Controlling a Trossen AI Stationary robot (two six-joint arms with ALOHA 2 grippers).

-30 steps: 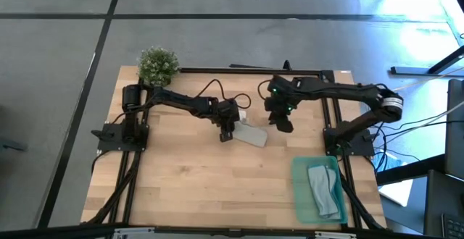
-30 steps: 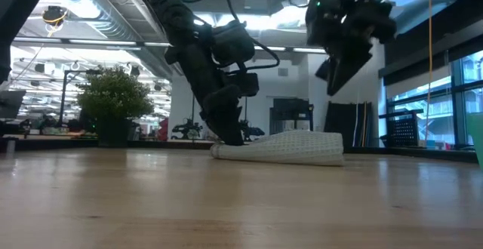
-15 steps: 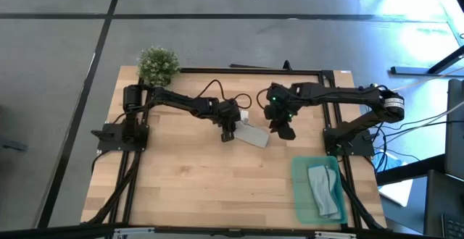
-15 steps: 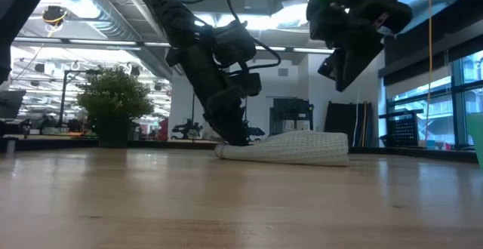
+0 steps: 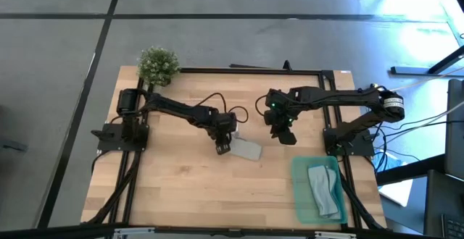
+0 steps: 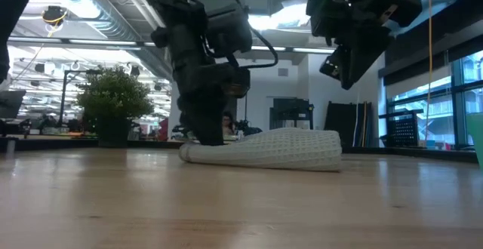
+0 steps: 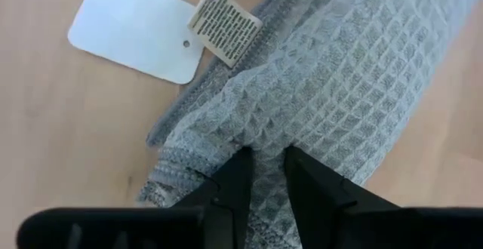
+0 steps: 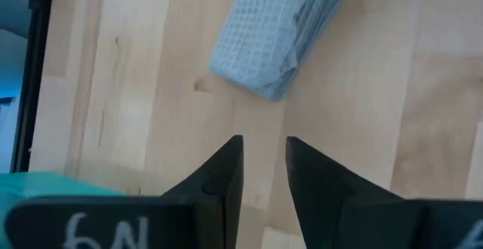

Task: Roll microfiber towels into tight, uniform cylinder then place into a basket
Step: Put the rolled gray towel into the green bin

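Observation:
A rolled-up pale blue-grey waffle towel (image 5: 246,150) lies on the wooden table near its middle; it also shows in the low view (image 6: 272,149). A white tag (image 7: 139,26) lies beside it. My left gripper (image 5: 223,147) stands at the roll's left end, shut on it. My right gripper (image 5: 287,135) hovers above the table to the right of the roll, with its fingers almost together and empty. The green basket (image 5: 299,195) sits at the near right corner with a second pale towel (image 5: 324,190) lying in it. My left gripper pinches the roll's left end (image 7: 264,139) between its two fingers (image 7: 235,175), with only a narrow gap between them. The fingers come from above, pointing down. The roll lies along the table, its whole length resting on the wood.
A small bushy plant (image 5: 158,64) stands at the far left corner. Dark frame rails (image 5: 330,105) run along the table's far and side edges. Bare wood lies between the roll and the basket and across the near left.
My left gripper has moved toward the table's near edge and a little left, dragging the roll with it along the table. My right gripper has moved a little toward the near edge and right, staying above the table.

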